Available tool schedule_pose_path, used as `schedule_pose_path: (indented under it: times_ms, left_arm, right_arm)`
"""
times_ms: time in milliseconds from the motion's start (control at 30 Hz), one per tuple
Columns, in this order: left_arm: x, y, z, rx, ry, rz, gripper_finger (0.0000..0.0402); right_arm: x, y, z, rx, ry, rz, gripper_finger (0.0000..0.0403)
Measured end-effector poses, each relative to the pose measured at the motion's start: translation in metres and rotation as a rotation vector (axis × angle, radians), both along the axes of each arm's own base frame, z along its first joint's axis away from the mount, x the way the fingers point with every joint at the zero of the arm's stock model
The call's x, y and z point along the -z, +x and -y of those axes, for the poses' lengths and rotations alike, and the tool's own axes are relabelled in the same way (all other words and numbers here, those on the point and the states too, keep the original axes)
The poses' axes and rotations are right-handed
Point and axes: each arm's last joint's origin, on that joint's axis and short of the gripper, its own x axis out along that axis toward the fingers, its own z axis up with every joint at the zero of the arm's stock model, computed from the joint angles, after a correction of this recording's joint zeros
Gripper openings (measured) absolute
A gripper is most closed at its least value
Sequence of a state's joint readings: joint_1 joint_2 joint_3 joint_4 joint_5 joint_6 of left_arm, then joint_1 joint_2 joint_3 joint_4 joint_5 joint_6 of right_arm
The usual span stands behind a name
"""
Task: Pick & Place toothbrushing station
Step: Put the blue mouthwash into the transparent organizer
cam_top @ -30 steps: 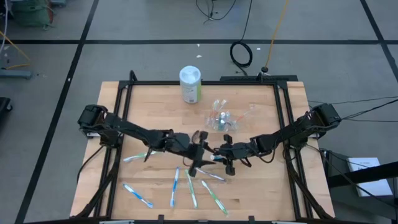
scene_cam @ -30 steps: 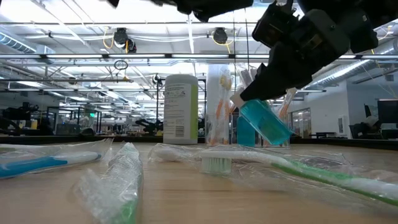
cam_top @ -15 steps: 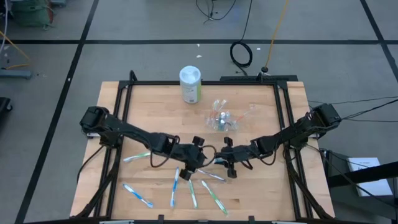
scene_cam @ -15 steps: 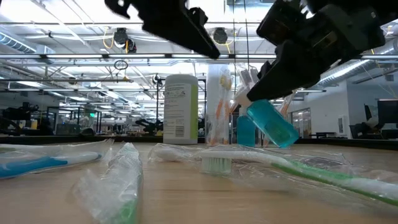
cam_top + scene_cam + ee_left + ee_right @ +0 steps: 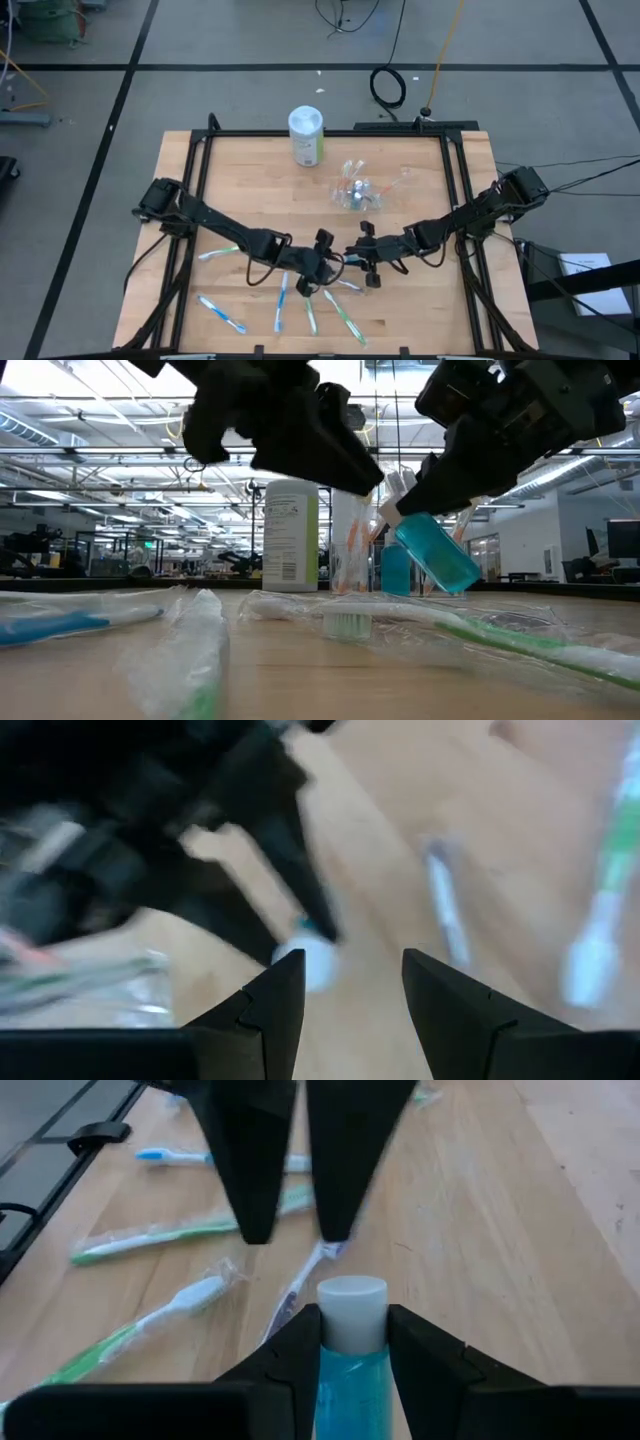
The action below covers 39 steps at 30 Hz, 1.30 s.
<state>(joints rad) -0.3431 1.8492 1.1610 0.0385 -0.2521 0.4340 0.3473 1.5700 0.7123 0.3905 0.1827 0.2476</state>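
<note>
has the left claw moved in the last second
Yes. In the high view the left claw has moved toward the table's near edge, farther from the white-lidded canister.

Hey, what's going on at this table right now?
Two robot arms meet over the middle of a wooden table. The right hand is shut on a small bottle of teal liquid with a white cap, held above the surface. The left hand is open, facing the bottle's cap from close by. Wrapped toothbrushes lie scattered on the near side. Farther back stand a clear cup already holding items and a white-lidded canister.
</note>
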Motion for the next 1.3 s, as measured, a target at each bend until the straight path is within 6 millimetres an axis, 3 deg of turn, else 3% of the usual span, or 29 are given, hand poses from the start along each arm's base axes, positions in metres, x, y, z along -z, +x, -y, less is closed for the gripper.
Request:
schedule_pose_path:
  times_ms: [600, 900, 1100, 1300]
  left_arm:
    - [0.0, 0.012, -0.018, 0.096, 0.141, 0.052, 0.0173]
    - [0.002, 0.012, -0.022, 0.131, 0.191, 0.032, 0.0099]
    - [0.002, 0.012, -0.022, 0.169, 0.244, 0.031, 0.0097]
    - [0.004, 0.009, -0.017, 0.218, 0.213, 0.004, 0.0089]
  right_arm:
    - [-0.01, 0.006, 0.002, 0.016, 0.046, 0.114, 0.01]
    - [-0.01, 0.006, 0.002, -0.013, 0.068, 0.105, 0.01]
    - [-0.01, 0.006, 0.002, -0.013, 0.058, 0.104, 0.0105]
    - [-0.008, 0.005, 0.001, -0.047, 0.039, 0.078, 0.0141]
